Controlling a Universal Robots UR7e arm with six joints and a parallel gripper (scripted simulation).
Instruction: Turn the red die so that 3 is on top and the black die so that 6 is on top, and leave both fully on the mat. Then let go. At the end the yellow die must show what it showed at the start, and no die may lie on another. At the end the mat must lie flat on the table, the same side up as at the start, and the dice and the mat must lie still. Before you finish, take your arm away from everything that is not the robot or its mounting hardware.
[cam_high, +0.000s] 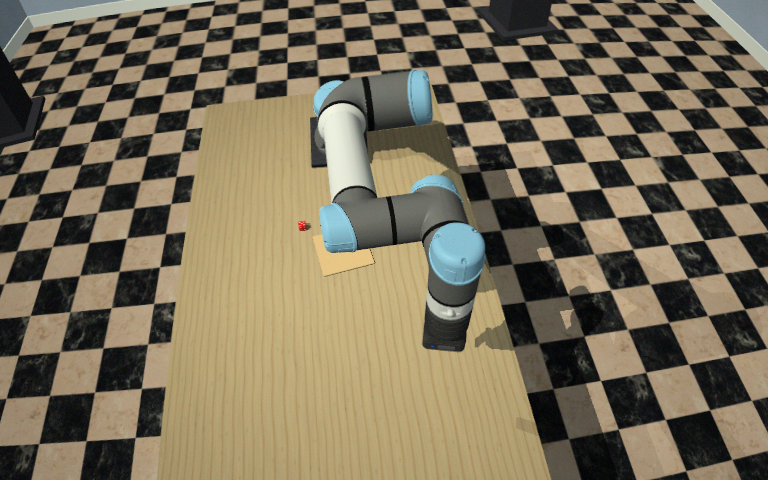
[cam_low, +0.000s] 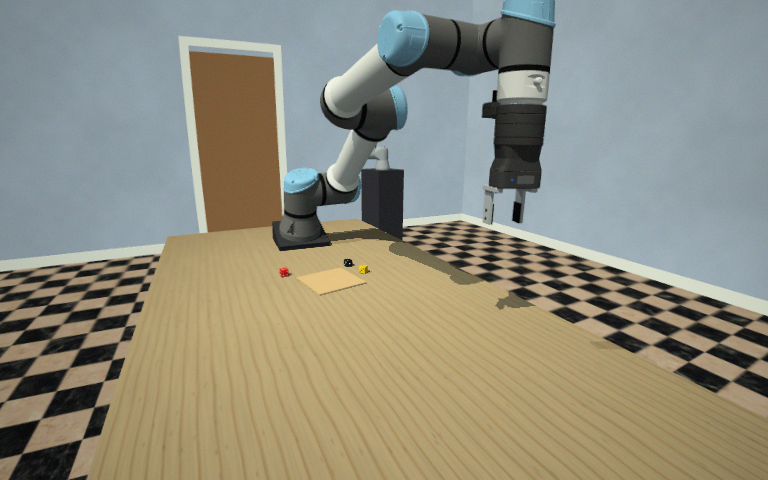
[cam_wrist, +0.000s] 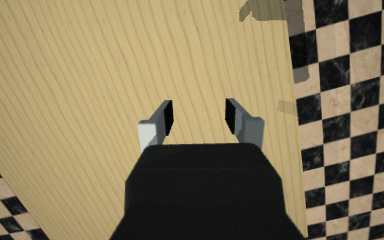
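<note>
The tan mat (cam_low: 331, 280) lies flat on the table; in the top view the mat (cam_high: 345, 259) is partly hidden by the arm. The red die (cam_low: 284, 272) sits on the table just left of the mat, off it, and also shows in the top view (cam_high: 303, 225). The black die (cam_low: 348, 262) and the yellow die (cam_low: 363, 269) sit on the table at the mat's far right corner, off it and apart from each other. My gripper (cam_low: 502, 212) hangs open and empty high above the table's right part, far from the dice. The wrist view shows its open fingers over bare wood.
The arm's base (cam_low: 300, 232) stands at the far end of the table behind the mat. A dark pedestal (cam_low: 382, 202) stands on the floor past the far right corner. The table's right edge runs to the right of the gripper.
</note>
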